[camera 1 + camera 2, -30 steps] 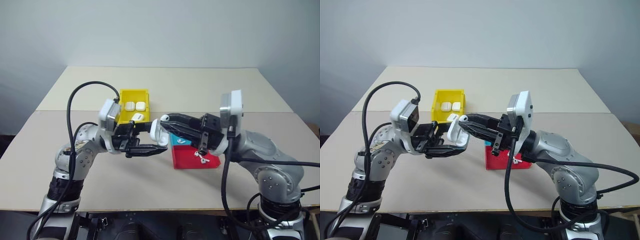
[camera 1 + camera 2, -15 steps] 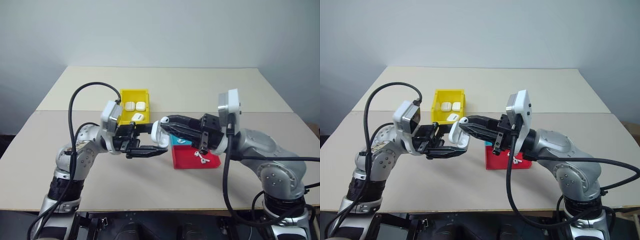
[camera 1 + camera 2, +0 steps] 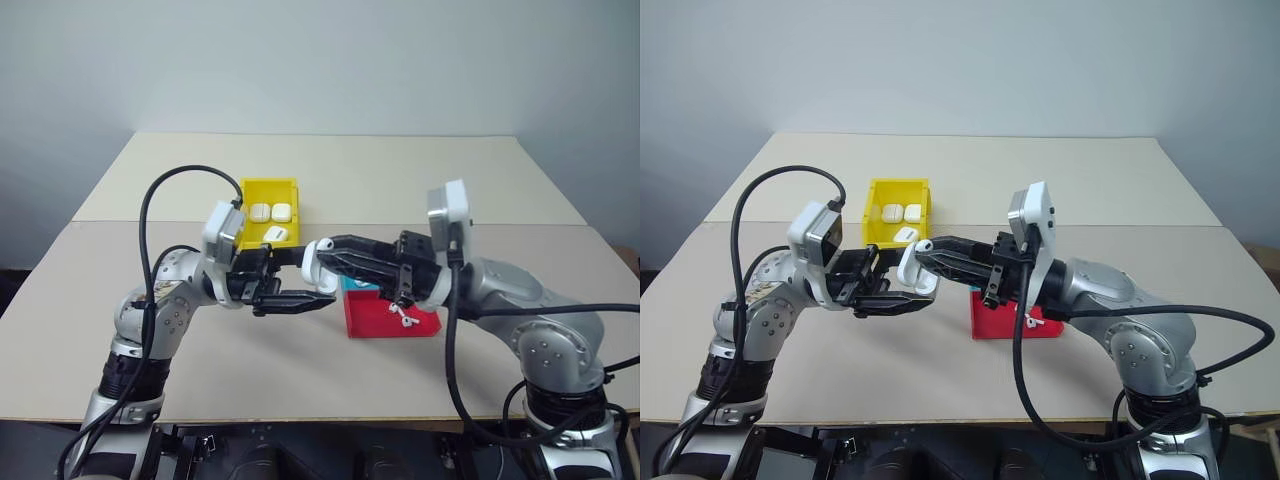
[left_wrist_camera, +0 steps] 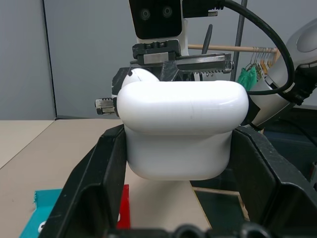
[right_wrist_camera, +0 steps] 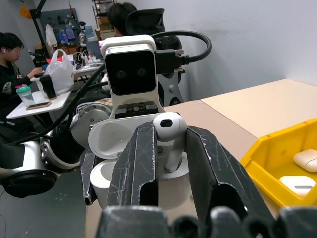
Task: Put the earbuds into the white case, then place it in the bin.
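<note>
White case (image 4: 182, 130), lid open: clamped by the body between my left fingers (image 3: 296, 286), held above the beige surface (image 3: 300, 370), in front of the yellow bin (image 3: 268, 191). Glossy, rigid, probably light and slippery; best gripped on its flat sides. Earbud (image 5: 169, 130): pinched in my right fingers (image 5: 171, 163), directly over the case, stem down; tiny, easily dropped. More earbuds in the red tray (image 3: 391, 317), right of the case. Room: plain grey wall.

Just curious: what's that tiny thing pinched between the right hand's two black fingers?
A tiny glossy white plastic earbud, above the open white case, in the right wrist view.
</note>
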You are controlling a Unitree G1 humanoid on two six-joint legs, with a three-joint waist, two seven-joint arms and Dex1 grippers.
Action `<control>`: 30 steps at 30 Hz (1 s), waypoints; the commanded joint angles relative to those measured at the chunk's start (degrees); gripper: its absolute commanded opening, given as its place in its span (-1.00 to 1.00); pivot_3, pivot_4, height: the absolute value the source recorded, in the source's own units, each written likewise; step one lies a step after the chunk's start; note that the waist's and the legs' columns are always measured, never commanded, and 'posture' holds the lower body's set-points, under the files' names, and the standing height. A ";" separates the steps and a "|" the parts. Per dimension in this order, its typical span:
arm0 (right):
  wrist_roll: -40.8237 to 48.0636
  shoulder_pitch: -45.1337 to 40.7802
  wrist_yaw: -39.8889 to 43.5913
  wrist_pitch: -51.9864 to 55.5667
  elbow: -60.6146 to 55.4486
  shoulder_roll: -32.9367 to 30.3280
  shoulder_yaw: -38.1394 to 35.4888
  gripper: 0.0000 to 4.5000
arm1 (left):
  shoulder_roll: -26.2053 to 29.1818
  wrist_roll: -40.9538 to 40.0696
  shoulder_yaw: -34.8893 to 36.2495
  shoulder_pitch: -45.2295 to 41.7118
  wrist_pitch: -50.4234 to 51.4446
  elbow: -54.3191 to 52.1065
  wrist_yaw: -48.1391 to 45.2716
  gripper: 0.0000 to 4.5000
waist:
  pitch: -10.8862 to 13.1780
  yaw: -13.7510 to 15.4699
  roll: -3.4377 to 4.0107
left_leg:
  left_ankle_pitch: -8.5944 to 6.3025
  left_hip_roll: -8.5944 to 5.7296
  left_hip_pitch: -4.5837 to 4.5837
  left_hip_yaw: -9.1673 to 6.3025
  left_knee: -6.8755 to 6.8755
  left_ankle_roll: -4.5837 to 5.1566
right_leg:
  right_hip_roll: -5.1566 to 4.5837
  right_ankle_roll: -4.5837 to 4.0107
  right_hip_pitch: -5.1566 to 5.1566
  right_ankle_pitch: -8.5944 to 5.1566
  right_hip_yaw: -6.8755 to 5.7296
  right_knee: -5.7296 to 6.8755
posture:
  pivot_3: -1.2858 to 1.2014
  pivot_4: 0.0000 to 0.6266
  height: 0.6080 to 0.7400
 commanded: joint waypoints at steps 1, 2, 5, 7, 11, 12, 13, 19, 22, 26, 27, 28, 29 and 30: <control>-1.02 -0.21 0.32 0.06 -0.14 -1.36 0.38 -0.72 | -0.14 -1.35 2.03 -2.23 -1.78 -1.56 -0.28 0.25 | 0.00 0.01 0.00 | 0.00 0.00 0.00 0.00 0.00 0.00 | 0.00 0.00 0.00 0.00 0.00 0.00 | 0.03 -0.52 1.00; -1.18 -0.09 0.78 0.05 -0.25 -1.75 0.67 -0.57 | -0.10 -1.34 2.08 -2.25 -1.79 -1.55 -0.28 0.25 | 0.00 0.01 0.00 | 0.00 0.00 0.00 0.00 0.00 0.00 | 0.00 0.00 0.00 0.00 0.00 0.00 | 0.03 -0.52 1.00; -1.33 0.28 2.40 -0.36 -0.72 -2.75 1.34 -0.21 | -0.07 -1.28 2.21 -2.31 -1.84 -1.52 -0.25 0.25 | 0.00 0.01 0.00 | 0.00 0.00 0.00 0.00 0.00 0.00 | 0.00 0.00 0.01 0.00 0.00 0.00 | 0.03 -0.52 1.00; -1.39 0.50 3.41 -0.77 -1.05 -3.25 1.57 0.10 | -0.07 -1.24 2.25 -2.32 -1.89 -1.51 -0.21 0.25 | 0.00 0.02 0.00 | 0.00 0.00 0.00 0.00 0.00 0.00 | 0.00 0.00 0.00 0.00 0.00 0.00 | 0.03 -0.52 1.00; -2.00 0.54 4.47 -1.48 -0.54 -3.99 1.25 0.68 | -0.11 -1.00 2.43 -2.41 -2.10 -1.37 -0.11 0.25 | 0.00 -0.01 0.00 | 0.00 0.00 0.00 -0.01 0.00 0.00 | 0.00 0.00 0.00 0.00 0.00 0.00 | 0.03 -0.52 1.00; -2.09 0.43 4.65 -1.64 -0.31 -4.10 1.04 0.80 | -0.12 -0.97 2.46 -2.45 -2.13 -1.34 -0.10 0.25 | 0.00 0.01 0.00 | 0.00 0.00 0.00 0.00 0.00 0.00 | 0.00 0.00 0.00 0.00 0.00 0.00 | 0.03 -0.52 1.00; -2.12 0.31 4.82 -1.79 -0.10 -4.17 0.79 0.96 | -0.13 -0.96 2.47 -2.46 -2.16 -1.32 -0.10 0.25 | 0.00 0.02 0.00 | 0.00 0.00 0.00 0.00 0.00 0.00 | 0.00 0.00 0.00 0.00 0.00 0.00 | 0.03 -0.52 1.00; -1.91 -0.59 5.52 -2.66 1.92 -5.38 -2.34 0.96 | -0.15 -0.78 2.27 -2.37 -2.55 -1.27 0.09 0.25 | 0.00 0.05 0.00 | 0.00 0.00 0.00 0.00 0.00 0.00 | 0.00 0.00 0.01 0.00 0.00 0.00 | 0.03 -0.52 1.00; -1.78 -2.75 8.00 -2.70 5.61 -9.24 -5.93 0.96 | 0.30 -0.93 2.52 -2.18 -2.41 -1.38 0.13 0.25 | 0.00 0.12 0.00 | 0.00 0.00 0.00 0.00 0.01 0.00 | 0.00 0.00 0.01 0.00 0.00 0.00 | 0.03 -0.52 1.00; -6.51 -7.56 15.62 -2.93 10.89 -17.98 -3.55 0.96 | 0.79 -0.90 2.69 -1.38 -2.33 -1.79 0.20 0.25 | 0.00 0.10 0.00 | -0.01 -0.01 -0.01 0.02 0.00 0.02 | -0.02 0.00 0.00 0.00 -0.01 -0.03 | 0.03 -0.52 1.00; -9.38 -9.52 17.42 -2.80 12.54 -20.08 -0.84 0.96 | 0.81 -0.86 2.77 -1.09 -2.36 -1.96 0.40 0.25 | 0.00 0.03 0.00 | -0.01 -0.01 -0.01 0.02 -0.02 0.01 | -0.02 0.00 -0.02 0.00 0.00 -0.03 | 0.03 -0.52 1.00; -12.92 -11.44 18.94 -2.90 14.19 -21.83 2.50 0.96 | 0.82 -0.80 2.91 -0.80 -2.42 -2.18 0.69 0.25 | 0.00 -0.23 0.00 | -0.01 -0.01 -0.01 0.04 -0.04 0.02 | -0.02 0.00 -0.05 0.00 0.02 -0.04 | 0.03 -0.52 1.00; -18.40 -13.49 20.32 -4.14 16.08 -23.50 7.23 0.96 | 0.91 -0.80 3.20 -0.42 -2.47 -2.43 1.01 0.25 | 0.00 -0.44 0.00 | -0.01 0.00 0.00 0.08 -0.04 0.02 | -0.02 0.00 -0.07 0.00 0.07 -0.03 | 0.03 -0.52 1.00; -24.36 -15.18 21.49 -6.67 18.45 -24.57 11.86 0.96 | 0.99 -0.80 3.46 -0.12 -2.49 -2.63 1.34 0.25 | 0.00 -0.69 0.00 | -0.01 0.01 0.01 0.07 -0.05 0.02 | -0.01 0.00 -0.05 0.00 0.05 -0.03 | 0.03 -0.52 1.00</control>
